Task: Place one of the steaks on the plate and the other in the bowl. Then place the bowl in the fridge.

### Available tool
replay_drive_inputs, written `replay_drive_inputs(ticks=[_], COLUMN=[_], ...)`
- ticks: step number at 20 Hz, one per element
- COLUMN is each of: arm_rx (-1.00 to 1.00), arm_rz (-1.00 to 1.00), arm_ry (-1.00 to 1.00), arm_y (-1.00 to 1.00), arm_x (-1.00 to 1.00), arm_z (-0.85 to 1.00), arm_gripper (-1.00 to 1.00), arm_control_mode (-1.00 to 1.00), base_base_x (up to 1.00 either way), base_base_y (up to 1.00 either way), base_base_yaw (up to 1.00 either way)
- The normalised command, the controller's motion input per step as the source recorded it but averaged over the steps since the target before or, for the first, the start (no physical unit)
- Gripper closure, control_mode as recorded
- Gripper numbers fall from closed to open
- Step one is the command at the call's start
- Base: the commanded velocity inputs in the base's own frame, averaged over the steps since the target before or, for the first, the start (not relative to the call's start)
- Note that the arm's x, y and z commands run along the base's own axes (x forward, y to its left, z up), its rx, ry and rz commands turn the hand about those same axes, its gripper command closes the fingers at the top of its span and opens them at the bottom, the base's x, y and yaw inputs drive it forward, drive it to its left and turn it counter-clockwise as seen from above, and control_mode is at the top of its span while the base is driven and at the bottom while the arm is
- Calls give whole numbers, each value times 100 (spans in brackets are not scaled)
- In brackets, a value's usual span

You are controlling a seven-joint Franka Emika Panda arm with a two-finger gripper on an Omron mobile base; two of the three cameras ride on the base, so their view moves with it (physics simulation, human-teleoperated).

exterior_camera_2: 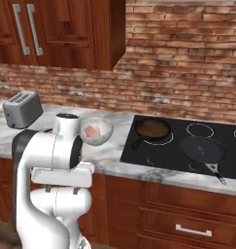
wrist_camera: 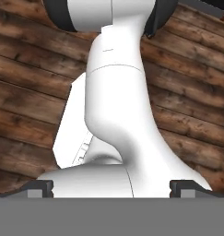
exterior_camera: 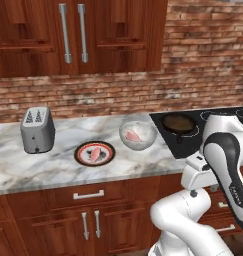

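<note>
While the hand is pointing at the wood floor, fingers wide apart, gripping nothing | plate is holding one steak on counter | bowl, just beside, is holding other steak

Toaster at left end of bench, near wall. Plate right of toaster, closer to front edge; one steak on plate. Bowl right of plate and slightly behind it, apart from plate; other steak in bowl. Cooktop right of bowl. Frying pan on cooktop rear left, second pan further right and nearer front. Wall cabinets above toaster and plate. Drawers below bench.
</note>
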Motion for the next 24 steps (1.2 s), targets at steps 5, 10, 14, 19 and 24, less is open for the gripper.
replay_drive_inputs(ticks=[5,10,14,19,24], arm_rx=[0,0,0,0,0], arm_rz=[0,0,0,0,0], arm_ry=[0,0,0,0,0], arm_y=[0,0,0,0,0], arm_x=[0,0,0,0,0], arm_z=[0,0,0,0,0], arm_gripper=[-100,-100,-100,-100,-100], arm_control_mode=[100,100,100,100,100], base_base_x=[54,30,19,29,15], base_base_y=[7,11,25,11,2], base_base_yaw=[-2,0,0,0,0])
